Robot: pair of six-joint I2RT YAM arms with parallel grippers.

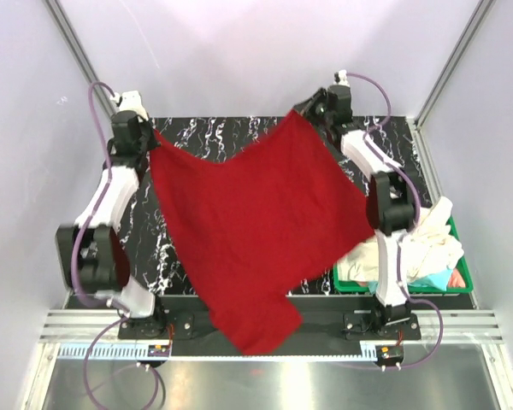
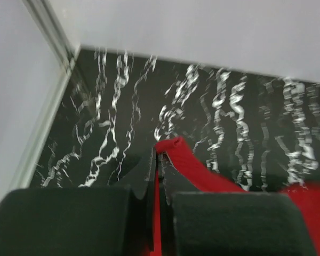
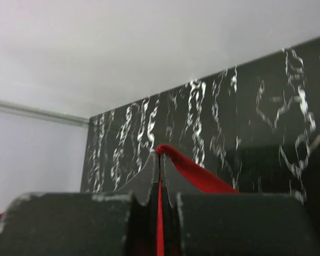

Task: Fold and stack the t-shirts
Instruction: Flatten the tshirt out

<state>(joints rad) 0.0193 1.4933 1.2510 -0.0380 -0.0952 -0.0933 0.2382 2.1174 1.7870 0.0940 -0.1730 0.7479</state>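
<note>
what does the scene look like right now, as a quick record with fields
left gripper: shut on one corner of the red t-shirt
right gripper: shut on another corner of it
red t-shirt: held spread between both arms above the table, lower end reaching the near edge
green bin: at right, by the right arm's base
other shirts: crumpled in the bin, mostly cream-white
table: black marbled top

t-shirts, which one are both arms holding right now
The deep red t-shirt, stretched between the left tool and right tool, each shut on a corner; the other shirts lie bunched in the green bin.
</note>
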